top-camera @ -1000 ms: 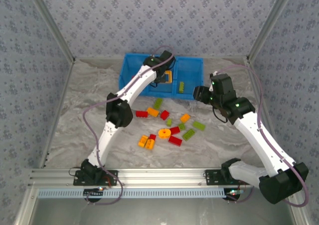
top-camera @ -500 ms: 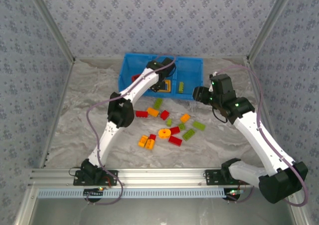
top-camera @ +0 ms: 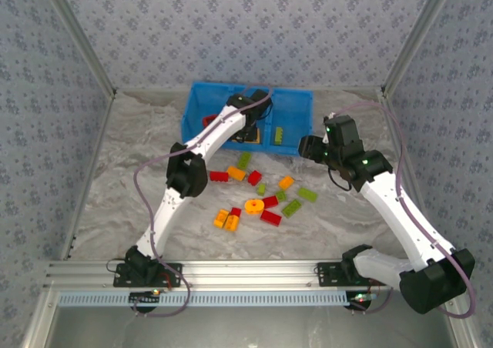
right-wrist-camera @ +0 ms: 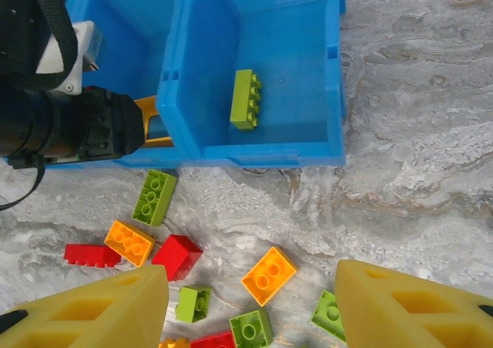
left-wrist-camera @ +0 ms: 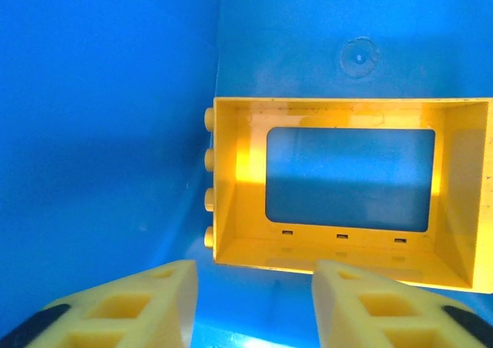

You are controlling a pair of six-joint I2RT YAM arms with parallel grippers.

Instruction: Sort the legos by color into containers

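The blue bin (top-camera: 300, 94) of three containers stands at the back of the table. My left gripper (top-camera: 251, 129) reaches down into the middle compartment. It (left-wrist-camera: 254, 275) is open, and a yellow frame-shaped lego (left-wrist-camera: 239, 202) lies free on the blue floor just beyond its fingertips. A lime green lego (right-wrist-camera: 246, 98) lies in the right compartment and a red one (top-camera: 209, 120) in the left. My right gripper (right-wrist-camera: 253, 279) hangs open and empty above the table in front of the bin's right end, over an orange lego (right-wrist-camera: 268, 276).
Several loose legos lie scattered on the marbled table in front of the bin: a red one (right-wrist-camera: 176, 256), a green one (right-wrist-camera: 155, 197), a round orange one (top-camera: 253, 206). The left arm's white forearm (right-wrist-camera: 62, 125) crosses the bin's front wall.
My left gripper has opened and let go of the yellow frame-shaped lego, which now rests in the middle compartment. The right arm has barely moved.
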